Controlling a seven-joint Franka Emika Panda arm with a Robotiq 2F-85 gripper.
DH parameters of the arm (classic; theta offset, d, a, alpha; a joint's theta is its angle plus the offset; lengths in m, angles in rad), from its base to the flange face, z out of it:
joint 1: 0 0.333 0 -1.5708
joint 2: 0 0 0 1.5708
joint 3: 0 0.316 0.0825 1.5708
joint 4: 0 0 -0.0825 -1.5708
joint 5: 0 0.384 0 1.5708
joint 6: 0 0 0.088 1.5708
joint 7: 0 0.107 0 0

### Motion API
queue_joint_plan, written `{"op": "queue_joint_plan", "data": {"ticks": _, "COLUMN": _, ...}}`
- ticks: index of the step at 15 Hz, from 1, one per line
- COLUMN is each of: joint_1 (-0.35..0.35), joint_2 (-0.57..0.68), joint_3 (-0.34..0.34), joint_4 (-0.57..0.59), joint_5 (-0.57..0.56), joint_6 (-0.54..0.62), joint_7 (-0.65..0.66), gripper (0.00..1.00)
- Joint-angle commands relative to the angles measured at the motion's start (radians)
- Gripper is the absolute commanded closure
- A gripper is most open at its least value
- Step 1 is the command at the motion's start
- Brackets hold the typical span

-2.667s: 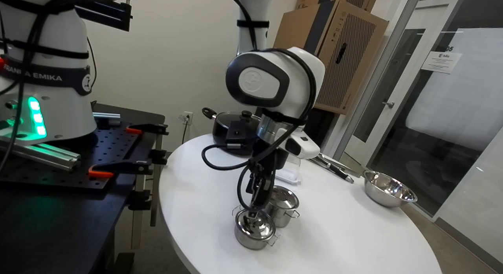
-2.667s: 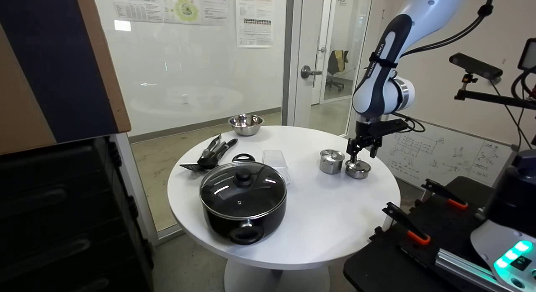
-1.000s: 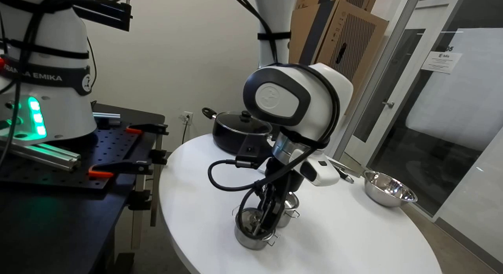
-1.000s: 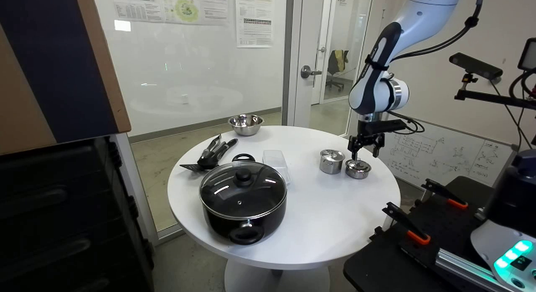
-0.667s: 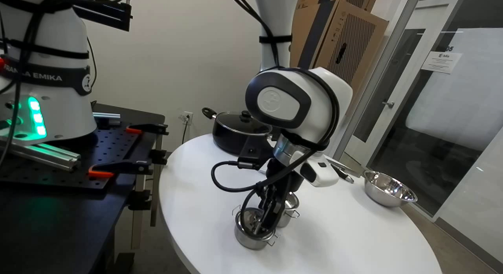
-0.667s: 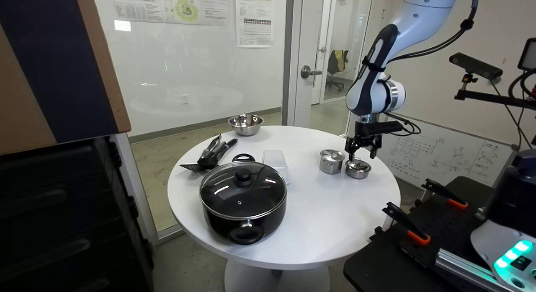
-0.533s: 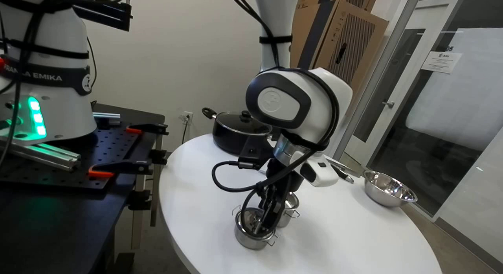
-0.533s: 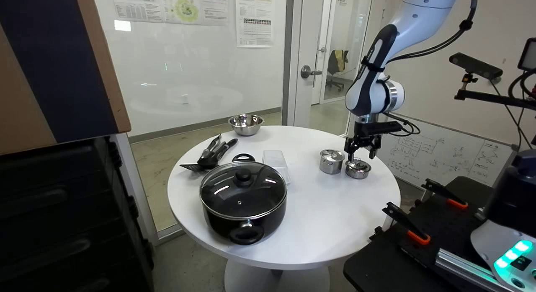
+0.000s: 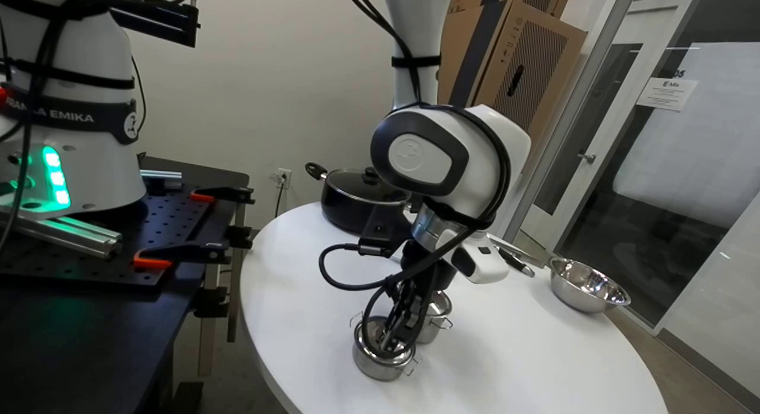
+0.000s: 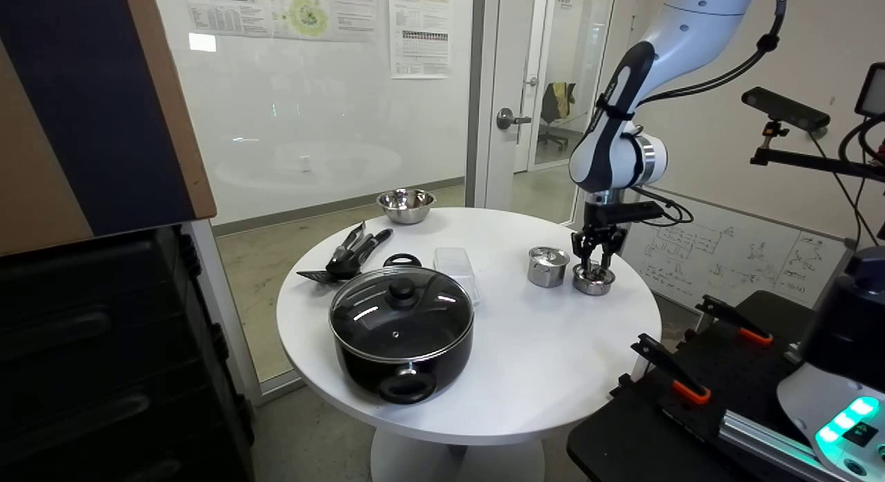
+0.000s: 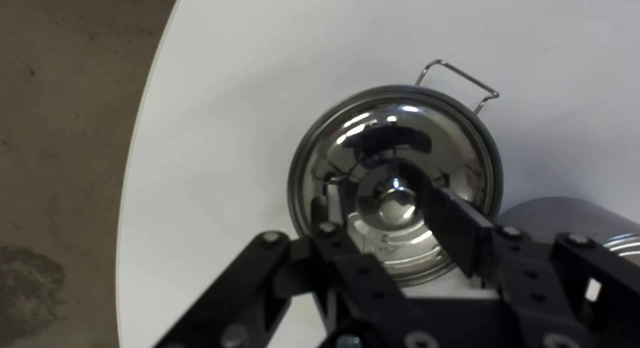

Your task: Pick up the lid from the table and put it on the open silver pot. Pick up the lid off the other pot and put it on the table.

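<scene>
The other pot (image 10: 593, 284), squat and shiny steel, stands on the white table (image 10: 525, 344), its domed lid (image 11: 455, 143) seated on top. My gripper (image 11: 385, 195) points down over that lid, partly closed. In the wrist view its fingers (image 11: 452, 228) stand on either side of the round lid knob (image 11: 396, 206), with a gap visible on each side. The narrower silver pot (image 10: 546, 271) stands close beside it and also carries a lid (image 10: 548, 255) with a knob. In an exterior view my gripper (image 9: 393, 344) hides part of the squat pot's lid.
A big black pot (image 10: 401, 350) with a glass lid stands on the table near a clear plastic box (image 10: 454, 262). Dark-handled utensils (image 10: 352, 254) and a steel bowl (image 10: 406, 207) lie farther off. The table edge (image 11: 132, 153) runs left of the squat pot in the wrist view.
My gripper has come over the squat pot's lid. During the last half second its fingers have moved closer together around the knob, and the squat pot has shifted very slightly.
</scene>
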Motion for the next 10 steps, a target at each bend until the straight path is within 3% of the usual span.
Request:
{"op": "queue_joint_plan", "data": {"ticks": 1, "joint_1": 0.007, "joint_2": 0.016, "joint_3": 0.006, "joint_4": 0.021, "joint_5": 0.021, "joint_6": -0.026, "joint_7": 0.009, "gripper": 0.81}}
{"op": "queue_joint_plan", "data": {"ticks": 3, "joint_1": 0.008, "joint_2": 0.014, "joint_3": 0.005, "joint_4": 0.025, "joint_5": 0.021, "joint_6": -0.030, "joint_7": 0.012, "gripper": 0.94}}
{"op": "queue_joint_plan", "data": {"ticks": 5, "joint_1": 0.009, "joint_2": 0.012, "joint_3": 0.006, "joint_4": 0.029, "joint_5": 0.023, "joint_6": -0.040, "joint_7": 0.015, "gripper": 0.99}}
{"op": "queue_joint_plan", "data": {"ticks": 10, "joint_1": -0.010, "joint_2": -0.014, "joint_3": 0.022, "joint_4": 0.014, "joint_5": 0.036, "joint_6": -0.058, "joint_7": -0.004, "gripper": 0.95}}
